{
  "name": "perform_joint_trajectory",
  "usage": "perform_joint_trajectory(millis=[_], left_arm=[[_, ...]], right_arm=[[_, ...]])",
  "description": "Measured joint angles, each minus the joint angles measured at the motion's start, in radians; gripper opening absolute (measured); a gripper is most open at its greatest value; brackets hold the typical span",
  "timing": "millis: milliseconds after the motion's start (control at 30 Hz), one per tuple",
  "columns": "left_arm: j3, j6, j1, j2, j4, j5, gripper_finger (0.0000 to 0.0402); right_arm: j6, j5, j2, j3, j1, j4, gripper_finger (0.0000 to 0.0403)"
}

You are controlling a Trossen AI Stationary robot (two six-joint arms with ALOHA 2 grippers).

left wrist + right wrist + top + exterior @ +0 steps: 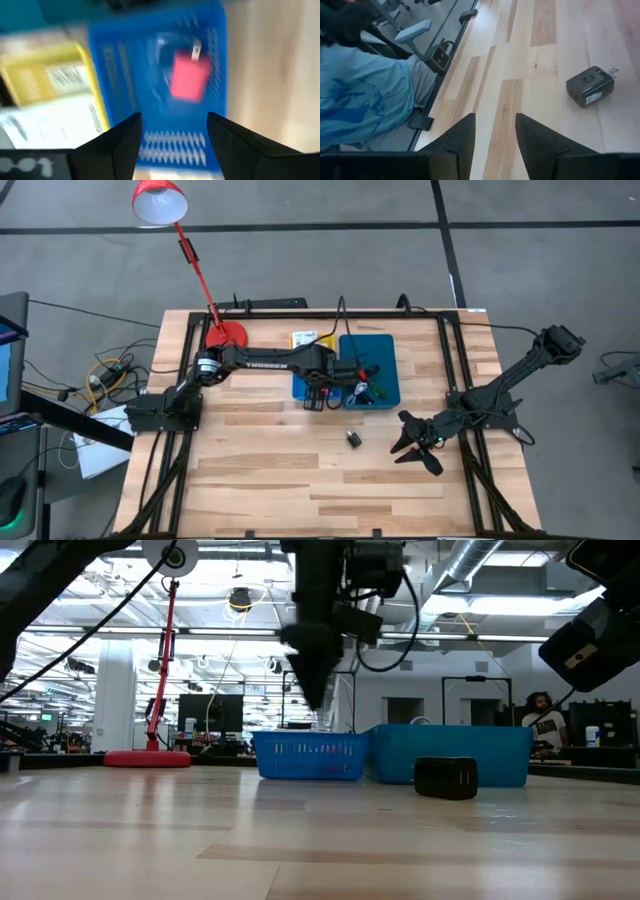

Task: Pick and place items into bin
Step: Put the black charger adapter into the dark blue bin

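Here the left gripper (172, 135) hangs open over the small blue bin (157, 80) — pink piece (189, 76) inside.

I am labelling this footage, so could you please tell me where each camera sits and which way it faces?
High view: overhead, looking down; both arms, bin.
Low view: table height, looking across; left arm above the small blue compartment.
Left wrist view: looks down into that compartment past the open left pincer.
Right wrist view: faces the table past the open right pincer.
Shared: black adapter.
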Motion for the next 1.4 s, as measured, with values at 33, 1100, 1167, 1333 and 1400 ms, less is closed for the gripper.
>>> perform_joint_trajectory(millis=[33,1100,1167,1333,1400], left_arm=[[0.011,-0.009,0.0,0.0,-0.047,0.022,0.0214],[-0.67,-0.308,-0.399,-1.067,0.662,-0.165,0.0215],[-0.783,-0.309,-0.412,-1.145,0.76,-0.164,0.0215],[-0.998,-0.311,-0.43,-1.304,0.929,-0.122,0.0215],[-1.048,-0.311,-0.434,-1.35,0.96,-0.097,0.0215]], right_arm=[[0.0,0.004,0.0,0.0,0.0,0.0,0.0134],[0.16,0.319,0.467,0.087,-0.023,0.683,0.0131],[0.203,0.351,0.538,0.117,-0.023,0.733,0.013],[0.288,0.339,0.702,0.213,-0.045,0.796,0.0129],[0.328,0.338,0.76,0.261,-0.057,0.794,0.0129]])
